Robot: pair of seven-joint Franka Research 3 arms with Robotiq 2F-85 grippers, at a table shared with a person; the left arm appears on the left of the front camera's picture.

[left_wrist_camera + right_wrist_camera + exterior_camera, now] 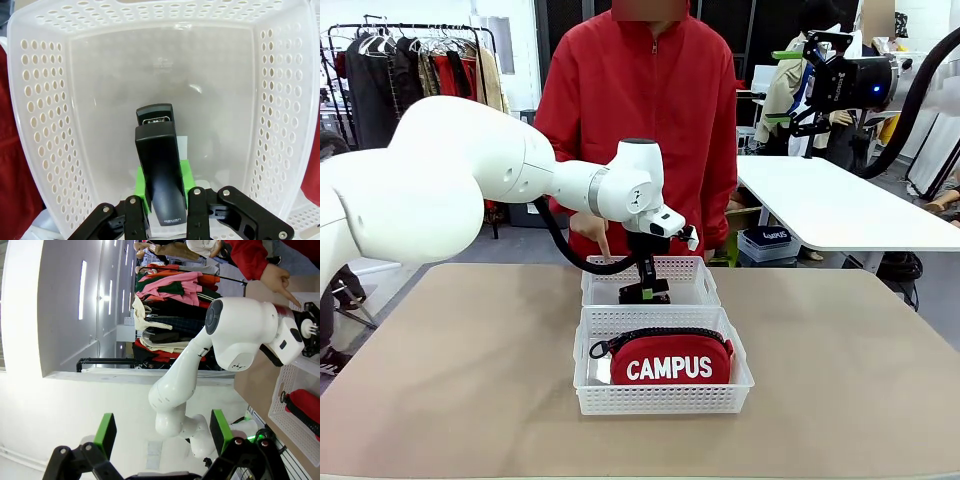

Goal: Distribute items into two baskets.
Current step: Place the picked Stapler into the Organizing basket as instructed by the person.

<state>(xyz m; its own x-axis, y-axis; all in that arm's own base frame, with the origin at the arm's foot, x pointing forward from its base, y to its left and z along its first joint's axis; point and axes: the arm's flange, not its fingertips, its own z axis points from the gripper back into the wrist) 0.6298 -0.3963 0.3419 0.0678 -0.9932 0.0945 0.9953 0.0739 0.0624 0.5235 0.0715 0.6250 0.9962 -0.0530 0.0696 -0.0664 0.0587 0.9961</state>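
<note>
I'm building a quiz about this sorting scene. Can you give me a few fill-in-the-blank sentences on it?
1. The left gripper is shut on the ____.
2. The red pouch lies in the ____ basket.
3. The pouch's white lettering reads ____.
4. The right gripper has its jaws ____.

Missing words: stapler; near; CAMPUS; open

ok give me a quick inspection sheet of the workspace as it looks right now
surface: tan table, bare around the baskets
job's things: red CAMPUS pouch lies in the near basket; black stapler held inside the far basket
clutter: nothing seen
grippers: left gripper shut on the stapler; right gripper open, raised off the table
cables: black hose loops under the left arm
surroundings: person in red behind the table, hand pointing down at the far basket; clothes rack; white table
</note>
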